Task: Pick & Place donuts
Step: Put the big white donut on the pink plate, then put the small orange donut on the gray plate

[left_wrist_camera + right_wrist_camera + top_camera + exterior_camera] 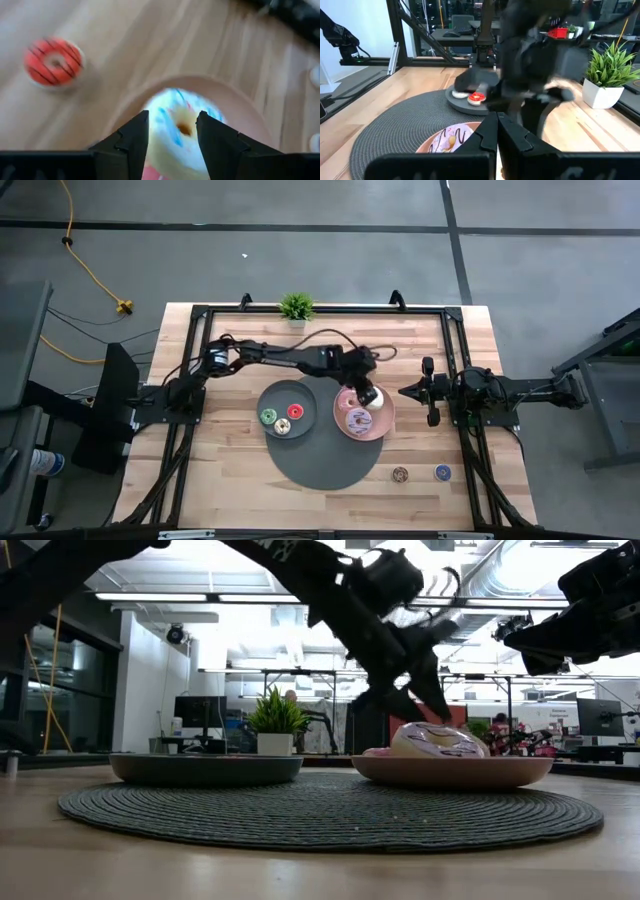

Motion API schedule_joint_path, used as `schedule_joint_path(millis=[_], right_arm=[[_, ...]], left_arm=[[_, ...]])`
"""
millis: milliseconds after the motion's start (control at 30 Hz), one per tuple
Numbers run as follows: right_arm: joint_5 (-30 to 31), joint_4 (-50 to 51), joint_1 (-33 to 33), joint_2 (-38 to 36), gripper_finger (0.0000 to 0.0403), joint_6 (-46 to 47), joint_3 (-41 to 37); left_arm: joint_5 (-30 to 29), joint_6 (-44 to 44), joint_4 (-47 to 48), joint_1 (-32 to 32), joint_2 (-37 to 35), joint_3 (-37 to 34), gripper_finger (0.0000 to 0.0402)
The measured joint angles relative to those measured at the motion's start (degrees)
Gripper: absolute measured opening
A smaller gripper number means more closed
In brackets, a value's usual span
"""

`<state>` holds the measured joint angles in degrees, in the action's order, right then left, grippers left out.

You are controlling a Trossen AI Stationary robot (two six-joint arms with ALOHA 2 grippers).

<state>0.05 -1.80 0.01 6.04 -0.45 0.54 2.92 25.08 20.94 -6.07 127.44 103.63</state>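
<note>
On the pink plate (385, 420) lie three iced donuts: pink (348, 400), purple (358, 420) and white (372, 395). My left gripper (366, 387) reaches over the plate from the left. It slants down, open, just over the white donut (175, 127), which lies flat on the plate. The grey plate (288, 394) holds tiny green (268, 416), red (295, 412) and cream (283, 426) donuts. My right gripper (405, 391) waits shut at the table's right side, holding nothing. My left gripper stands open over the white donut's top (172, 117), one finger (132, 137) on each side of its hole, coming slantwise from above and the left. Whether the fingertips touch the icing I cannot tell. The donut rests flat on the pink plate.
Both plates sit on a round dark woven mat (325, 465). Two tiny donuts, brown (400, 474) and blue (442, 472), lie on bare wood near the front right. A small potted plant (296, 307) stands at the far edge. A black frame (455, 340) borders the work area.
</note>
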Motion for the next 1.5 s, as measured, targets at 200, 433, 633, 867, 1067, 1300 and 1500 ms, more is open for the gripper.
schedule_joint_path(millis=[200,433,633,867,1067,1300,1500], right_arm=[[0.0,0.0,0.0,0.0,0.0000,0.0,0.0],[0.0,0.0,0.0,0.0,0.0000,0.0,0.0],[0.0,-0.1,0.0,0.0,0.0000,0.0,0.0],[0.0,0.0,0.0,0.0,0.0000,0.0,0.0],[0.0,-0.1,0.0,0.0,0.0000,0.0,0.0],[0.0,0.0,0.0,0.0,0.0000,0.0,0.0],[-0.1,0.1,0.0,0.0,0.0000,0.0,0.0]], left_arm=[[0.4,-6.2,1.2,-0.8,-6.5,0.0,0.0159],[5.1,-16.3,11.1,-0.1,-17.2,0.0,0.0159],[9.5,-18.8,11.4,-0.8,-26.9,-8.0,0.0159],[12.0,-14.7,-10.5,-0.7,-46.5,-36.8,0.0159],[10.8,-7.4,-33.5,-1.5,-64.7,-62.6,0.0159],[0.9,-3.8,-46.8,-1.5,-83.6,-82.8,0.0159],[-0.1,-1.1,-43.5,-1.5,-96.0,-89.2,0.0159]])
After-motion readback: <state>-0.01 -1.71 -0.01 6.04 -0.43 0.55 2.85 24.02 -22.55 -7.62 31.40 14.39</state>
